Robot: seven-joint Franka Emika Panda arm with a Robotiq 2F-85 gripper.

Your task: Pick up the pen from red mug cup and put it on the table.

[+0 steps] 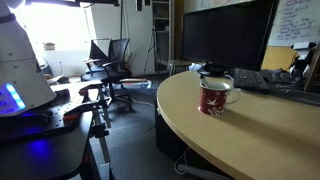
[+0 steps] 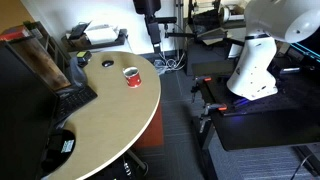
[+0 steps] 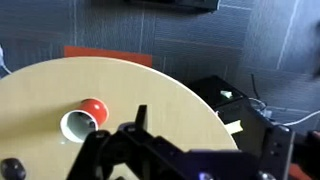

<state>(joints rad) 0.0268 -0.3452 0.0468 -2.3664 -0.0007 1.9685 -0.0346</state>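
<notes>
The pincer (image 3: 140, 140) is seen at the lower edge of the wrist view as a dark, blurred frame. It stands wide open, and nothing is seen gripped in it. It is held high above the desk (image 3: 160, 95), touching nothing, presumably so that the target can be sighted from above before a descent is made. Just beyond it in that view the red mug cup (image 3: 83, 118) is found, its pale inside turned towards the camera. In both exterior views the mug is shown upright near the desk's rounded edge. The pen can be seen in the first exterior view, sticking up out of the mug, not yet lifted. Further in, a keyboard (image 2: 70, 100) lies well apart, so bare wood is left for laying the pen down.
</notes>
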